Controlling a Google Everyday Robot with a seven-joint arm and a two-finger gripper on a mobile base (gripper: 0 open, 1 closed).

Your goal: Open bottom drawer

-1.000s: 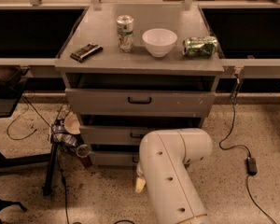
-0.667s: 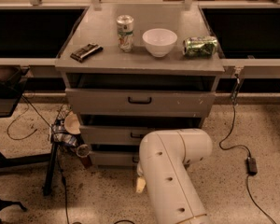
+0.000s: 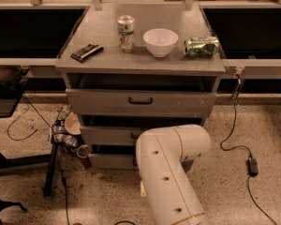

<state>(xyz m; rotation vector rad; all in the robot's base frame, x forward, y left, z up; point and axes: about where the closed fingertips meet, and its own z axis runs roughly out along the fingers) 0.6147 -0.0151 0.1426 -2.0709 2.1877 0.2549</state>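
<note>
- Whether our gripper is open or closed we cannot tell: it is mostly out of sight behind our own white arm (image 3: 171, 172), which rises from the lower edge of the view and bends toward the lower drawer fronts.
- We see the bottom drawer (image 3: 110, 161) as the lowest grey front of the cabinet, just above the speckled floor (image 3: 107, 196). Only its left part shows; the arm covers most of the rest, but one end of the handle shows beside it.
- A dark strip lies along the top edge of that front, but we cannot tell how far out the drawer stands.
- Above it is the middle drawer (image 3: 107, 135), with one end of its black handle just beside the arm.
- The top drawer (image 3: 178, 104) is the widest, and its black bar handle (image 3: 140, 100) is in full view.
- On the cabinet top (image 3: 140, 63) an upright can (image 3: 126, 33) stands left of a white bowl (image 3: 160, 41). A green can (image 3: 201, 46) lies on its side to the right, and a dark flat packet (image 3: 86, 52) lies near the left edge.
- A black cable with a power brick (image 3: 253, 166) trails over the floor to the right.
</note>
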